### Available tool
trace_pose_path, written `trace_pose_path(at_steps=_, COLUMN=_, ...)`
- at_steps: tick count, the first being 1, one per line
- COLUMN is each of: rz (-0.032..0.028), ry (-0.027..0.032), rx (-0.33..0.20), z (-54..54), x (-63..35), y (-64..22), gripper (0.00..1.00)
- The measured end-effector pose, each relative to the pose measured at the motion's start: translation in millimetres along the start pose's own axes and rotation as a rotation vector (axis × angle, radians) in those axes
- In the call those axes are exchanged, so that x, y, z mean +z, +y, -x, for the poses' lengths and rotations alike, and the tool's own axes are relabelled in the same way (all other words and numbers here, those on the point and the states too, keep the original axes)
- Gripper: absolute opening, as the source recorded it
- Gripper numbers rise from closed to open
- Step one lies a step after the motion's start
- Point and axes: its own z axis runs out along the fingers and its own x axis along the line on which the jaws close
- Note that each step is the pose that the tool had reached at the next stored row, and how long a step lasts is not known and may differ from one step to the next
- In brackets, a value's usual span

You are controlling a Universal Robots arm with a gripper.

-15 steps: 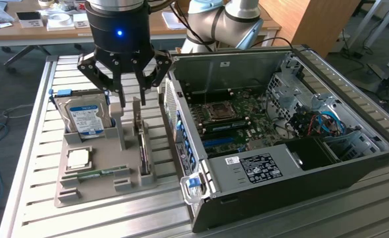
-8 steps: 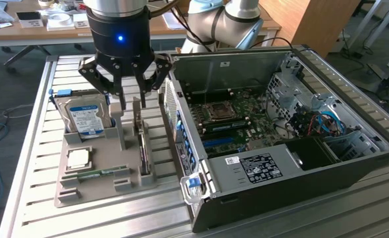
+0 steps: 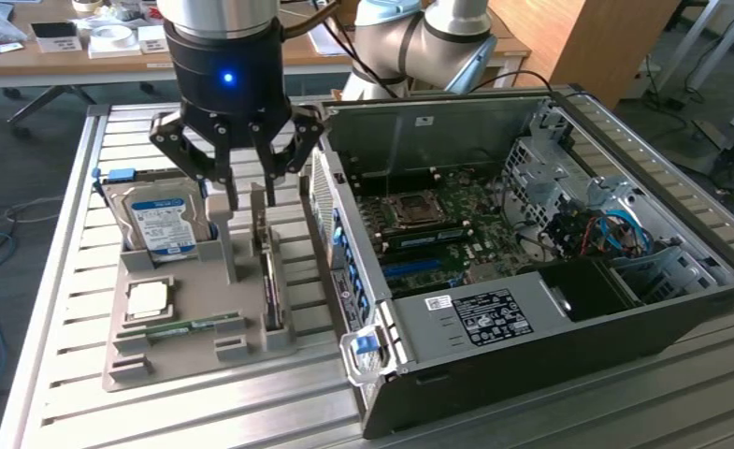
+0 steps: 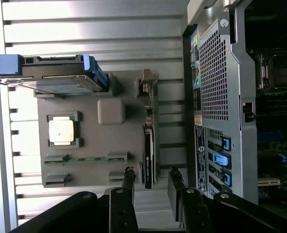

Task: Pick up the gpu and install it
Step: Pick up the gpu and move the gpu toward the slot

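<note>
The gpu (image 3: 270, 281) stands on edge in the grey tray (image 3: 179, 360) on the bench (image 3: 55, 281), beside the computer case (image 3: 492, 374). The tool (image 3: 244, 198) hovers above it, open and empty. A clean grasp likely needs its fingers squarely straddling the card's thin edge.

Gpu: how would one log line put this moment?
gripper: open, above gpu | gpu: standing on edge in tray, not held | install: not done
</note>
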Motion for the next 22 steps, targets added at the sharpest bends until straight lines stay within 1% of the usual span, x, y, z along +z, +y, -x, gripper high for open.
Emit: trace_pose_path(at_steps=22, rz=0.0000, ry=0.0000, rx=0.000, z=-0.5, x=18.5, y=-0.9, gripper=0.42)
